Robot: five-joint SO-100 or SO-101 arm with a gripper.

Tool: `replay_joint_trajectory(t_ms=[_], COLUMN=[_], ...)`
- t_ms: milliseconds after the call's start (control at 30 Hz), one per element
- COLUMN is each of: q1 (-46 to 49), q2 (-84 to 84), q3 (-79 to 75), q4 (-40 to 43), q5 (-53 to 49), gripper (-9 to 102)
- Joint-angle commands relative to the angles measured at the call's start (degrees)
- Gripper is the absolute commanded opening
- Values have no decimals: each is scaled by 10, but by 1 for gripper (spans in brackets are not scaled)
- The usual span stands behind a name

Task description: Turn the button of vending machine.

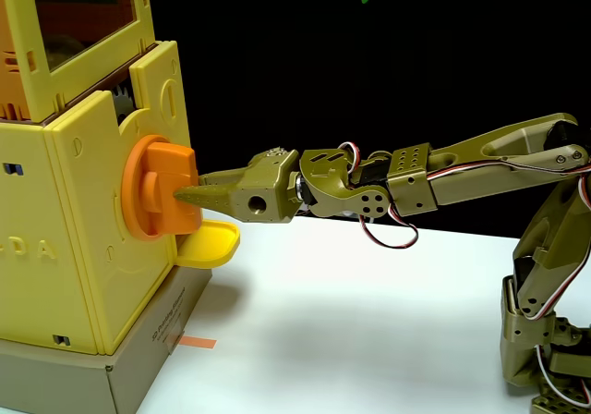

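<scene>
The vending machine is a pale-yellow box at the left of the fixed view, with an orange-tinted window on top and a grey base. Its button, an orange disc with a thick bar standing upright, juts from the side facing the arm. My olive-green gripper reaches in level from the right and is closed on the bar. One pointed finger lies across the bar's near face. The other finger runs to the bar's outer edge and disappears behind it.
A small yellow rounded tray sticks out just below the button. The arm's base stands at the right on a white tabletop. An orange tape mark lies by the grey base. The background is black.
</scene>
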Motion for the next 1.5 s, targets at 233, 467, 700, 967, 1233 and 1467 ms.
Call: replay_joint_trajectory(t_ms=[233, 467, 700, 967, 1233, 1467], q1=[-16, -19, -41, -47, -38, -13], q2=[52, 53, 58, 100, 214, 347], q3=[-1, 2, 12, 38, 109, 147], q4=[5, 4, -5, -5, 68, 192], q5=[20, -9, -33, -137, -546, -1021], gripper=[-1, 8, 27, 35, 38, 47])
